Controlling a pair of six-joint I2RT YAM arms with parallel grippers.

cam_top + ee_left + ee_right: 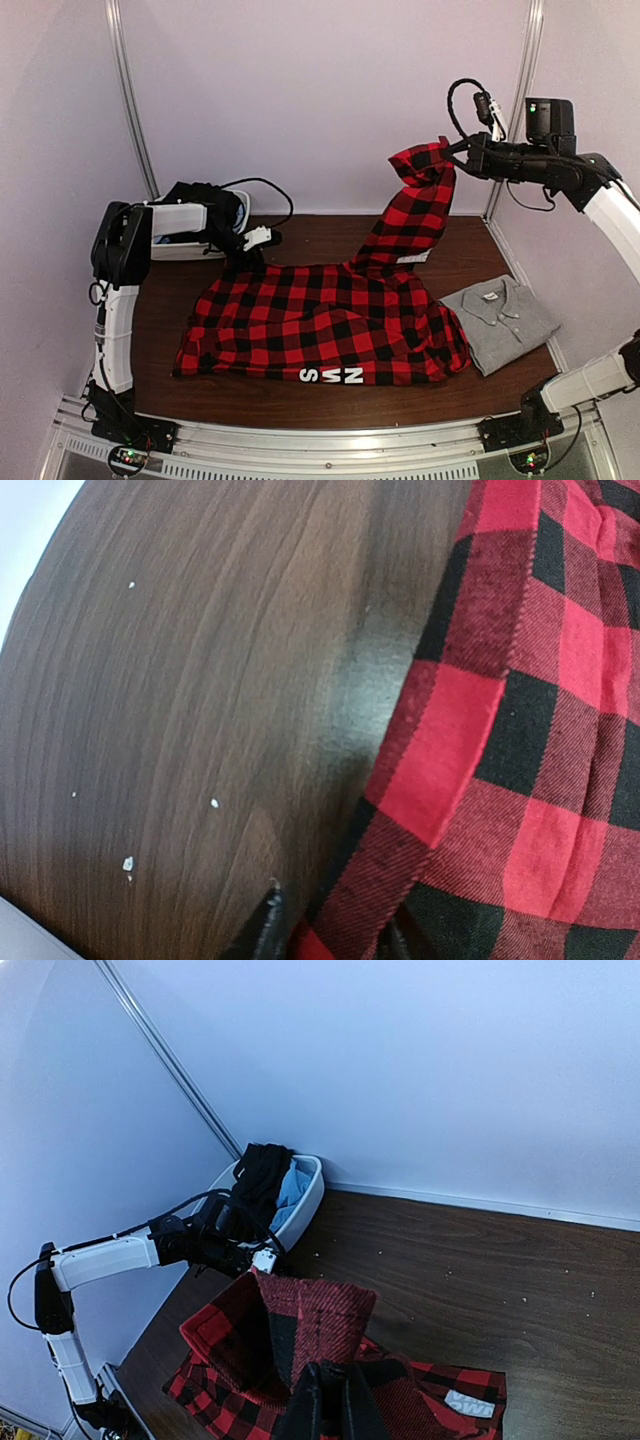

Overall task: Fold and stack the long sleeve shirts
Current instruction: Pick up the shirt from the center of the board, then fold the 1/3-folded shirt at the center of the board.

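The red-and-black check flannel shirt (320,320) lies spread over the middle of the table, white lettering (332,376) along its near edge. My right gripper (455,150) is shut on one end of it and holds that part high at the back right, the cloth (310,1330) hanging below the jaws. My left gripper (245,260) sits low at the shirt's far left corner. In the left wrist view the flannel's hemmed edge (520,730) fills the gap between the jaws (335,925). The grey shirt (500,320) lies folded at the right.
A white tub (175,245) holding dark and blue clothes stands at the back left, just behind my left wrist. The brown table (330,235) ends at pale walls behind and on both sides. A white label (468,1403) shows on the flannel.
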